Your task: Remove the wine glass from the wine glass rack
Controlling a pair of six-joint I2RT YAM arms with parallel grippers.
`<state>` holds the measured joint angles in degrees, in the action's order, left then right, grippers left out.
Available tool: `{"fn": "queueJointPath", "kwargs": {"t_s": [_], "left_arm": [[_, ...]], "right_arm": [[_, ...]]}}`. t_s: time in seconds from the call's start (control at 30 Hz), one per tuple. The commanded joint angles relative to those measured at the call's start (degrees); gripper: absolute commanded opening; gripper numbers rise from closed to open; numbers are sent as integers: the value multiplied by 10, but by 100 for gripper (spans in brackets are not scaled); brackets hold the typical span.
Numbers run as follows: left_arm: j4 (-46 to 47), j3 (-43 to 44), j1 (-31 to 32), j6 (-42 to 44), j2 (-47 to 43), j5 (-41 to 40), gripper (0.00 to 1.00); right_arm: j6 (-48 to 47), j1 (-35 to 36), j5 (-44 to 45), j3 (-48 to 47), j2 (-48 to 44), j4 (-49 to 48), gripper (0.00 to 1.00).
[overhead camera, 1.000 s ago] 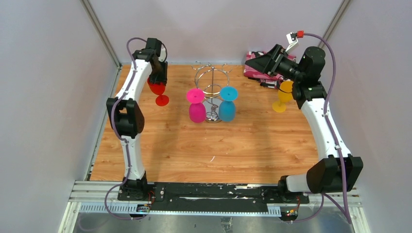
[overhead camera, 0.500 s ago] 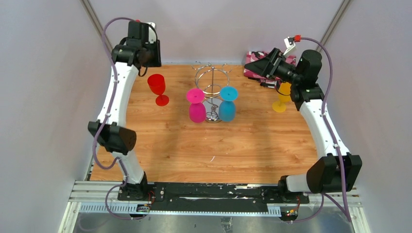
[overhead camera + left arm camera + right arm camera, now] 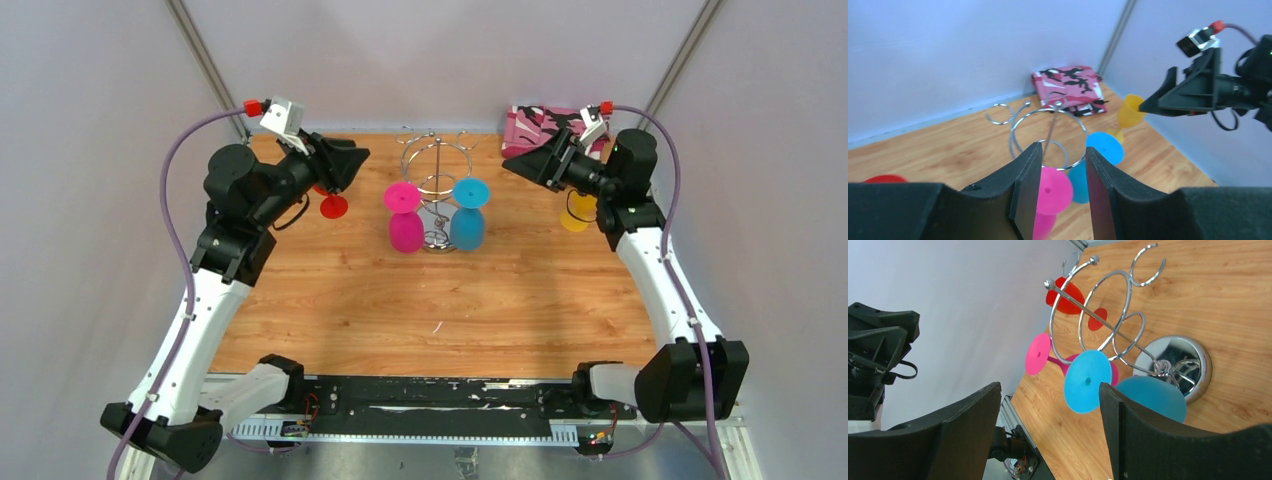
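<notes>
The rack (image 3: 437, 188) is shiny chrome wire: a thin post, stacked rings, curled hooks at the top and a round mirror-like base (image 3: 1189, 352); it stands toward 12 o'clock on the wood-grain bench (image 3: 420, 300). 2 smooth opaque glasses hang from it upside down, flat round foot up, bowl down: the pink glass (image 3: 404, 220) at the post's 9 o'clock, the blue glass (image 3: 468, 218) at its 3 o'clock; whether their bowls touch the bench cannot be told. The red glass (image 3: 333, 206) stands on the bench farther out at 9 o'clock, its bowl largely hidden behind the left hand (image 3: 1063, 152); the yellow glass (image 3: 577, 213) stands out at 3 o'clock, half covered by the right arm. A folded pink camouflage cloth (image 3: 535, 127) lies at 1 o'clock by the back wall. The left hand's 2 black fingers stand slightly apart with nothing between them, pointing at the rack from 9 o'clock; the right hand (image 3: 1048, 390) is spread wide and empty, facing the rack from 3 o'clock. Both wrist views cut the fingers off at the lower edge.
</notes>
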<state>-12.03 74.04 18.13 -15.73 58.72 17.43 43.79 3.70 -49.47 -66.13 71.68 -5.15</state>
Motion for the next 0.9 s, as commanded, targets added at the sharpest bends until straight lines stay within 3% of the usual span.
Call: {"fn": "queueJointPath", "kwargs": {"t_s": [0.0,0.3,0.87], "left_arm": [[118,-48,7,-50,-7,83,43],[118,-70,8,-51,-3,75,43],[96,-67,8,-34,3,54,43]], "right_arm": [[-8,-1,-2,44,-20,-1,75],[-14,32,0,74,14,-12,56],[-11,65,-1,68,78,-28,48]]}}
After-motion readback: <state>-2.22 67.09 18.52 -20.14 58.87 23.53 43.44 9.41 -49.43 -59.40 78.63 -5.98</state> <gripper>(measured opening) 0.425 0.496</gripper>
